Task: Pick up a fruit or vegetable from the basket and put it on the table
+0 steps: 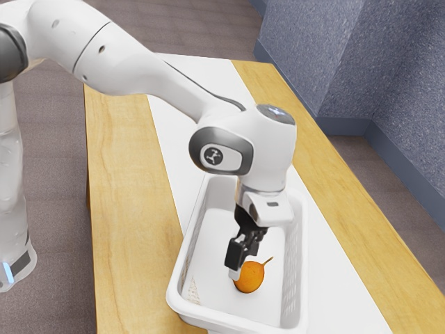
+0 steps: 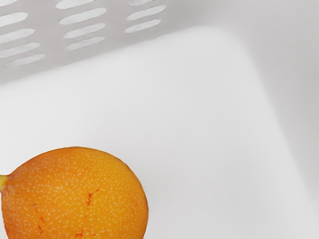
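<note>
Blue-grey walls (image 1: 306, 56) stand at the upper right of the exterior view, and brown floor (image 1: 181, 24) is seen at the top and at the left side. Across the middle goes the wooden table (image 1: 125, 209), with a white band (image 1: 201, 73) along it. From the upper left comes the arm (image 1: 128, 59), bending down near the centre of the frame. Under it, in the lower centre, sits the basket (image 1: 175, 292); its slotted wall (image 2: 83, 31) appears also in the wrist view, apart from the fruit.

Down inside the basket reaches the gripper (image 1: 240, 268), slightly below the centre of the exterior view. Whether it is wide or narrow, I cannot tell from these pictures. Just beside it, or already touching, is the orange fruit (image 1: 250, 277), in the lower centre of that view; the contact itself I cannot confirm. It lies on the basket's bottom, with its small stem (image 1: 268, 262) pointing to the upper right.

As for the task, I judge that the approach is nearly finished, but a grasp is not shown. What is left is to take the fruit firmly, lift it over the rim and put it on the table
</note>
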Controlling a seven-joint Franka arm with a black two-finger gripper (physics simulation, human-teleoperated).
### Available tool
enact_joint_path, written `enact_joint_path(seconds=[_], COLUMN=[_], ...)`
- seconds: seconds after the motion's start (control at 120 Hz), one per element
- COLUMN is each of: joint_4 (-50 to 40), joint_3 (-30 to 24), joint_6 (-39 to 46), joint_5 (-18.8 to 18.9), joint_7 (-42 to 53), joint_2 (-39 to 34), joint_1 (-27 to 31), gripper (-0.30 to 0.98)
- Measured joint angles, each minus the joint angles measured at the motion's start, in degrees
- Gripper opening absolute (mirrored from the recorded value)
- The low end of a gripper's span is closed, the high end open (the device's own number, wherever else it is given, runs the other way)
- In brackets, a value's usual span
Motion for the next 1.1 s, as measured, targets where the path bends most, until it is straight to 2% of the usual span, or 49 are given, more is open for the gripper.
enact_joint_path(seconds=[0.292, 0.817, 1.1], joint_4=[-1.5, -1.3, -2.0], joint_3=[0.3, 0.2, 0.0], joint_6=[3.6, 12.2, 13.2], joint_5=[0.1, 2.8, 2.9], joint_7=[0.7, 1.4, 1.6], joint_2=[0.0, 3.6, 3.8], joint_1=[-0.5, 4.1, 1.8], gripper=[0.68, 0.68, 0.68])
